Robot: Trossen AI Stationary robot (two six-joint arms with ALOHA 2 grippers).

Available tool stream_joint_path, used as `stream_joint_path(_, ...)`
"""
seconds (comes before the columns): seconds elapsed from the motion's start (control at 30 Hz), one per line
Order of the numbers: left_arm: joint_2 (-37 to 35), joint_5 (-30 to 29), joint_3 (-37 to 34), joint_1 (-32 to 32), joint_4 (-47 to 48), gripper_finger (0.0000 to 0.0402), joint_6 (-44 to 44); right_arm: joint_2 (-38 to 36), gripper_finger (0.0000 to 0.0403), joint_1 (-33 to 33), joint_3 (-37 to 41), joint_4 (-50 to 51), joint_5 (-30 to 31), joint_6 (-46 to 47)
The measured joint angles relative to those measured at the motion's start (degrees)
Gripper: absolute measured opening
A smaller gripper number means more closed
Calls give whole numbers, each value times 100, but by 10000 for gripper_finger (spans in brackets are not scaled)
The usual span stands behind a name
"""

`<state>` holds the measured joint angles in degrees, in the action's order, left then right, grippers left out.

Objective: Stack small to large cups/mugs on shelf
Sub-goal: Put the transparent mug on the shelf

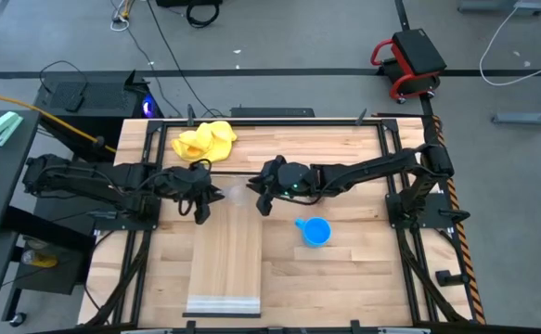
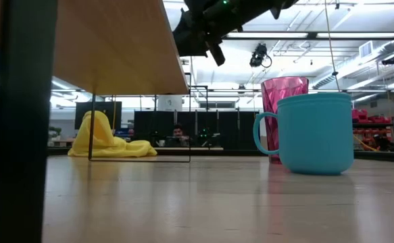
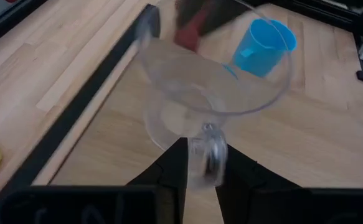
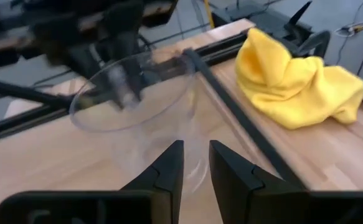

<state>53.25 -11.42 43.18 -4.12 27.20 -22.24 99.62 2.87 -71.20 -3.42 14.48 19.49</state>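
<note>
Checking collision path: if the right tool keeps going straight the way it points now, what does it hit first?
Most likely the clear cup, directly ahead of the right tool and between the two tools. Depth is unclear, so the gap can't be judged.

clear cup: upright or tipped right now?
Upright, mouth up. The left tool is at the clear cup below its rim in the left wrist view; the right wrist view shows its open mouth on top, narrower base below.

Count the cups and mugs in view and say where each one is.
3. The clear plastic cup is between the two grippers above the wood plank shelf. The bright blue handled mug stands on the tabletop. The dark red ribbed cup stands behind it.
</note>
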Motion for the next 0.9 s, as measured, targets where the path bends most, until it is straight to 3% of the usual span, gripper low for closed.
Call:
stream_joint_path(0.33, -446, -51, -2, 6, 281, 74, -113, 12, 85, 70, 6, 63, -96, 26)
stream_joint_path(0.9, -455, -96, -4, 4, 447, 81, -111, 15, 85, 158, 9, 50, -98, 45)
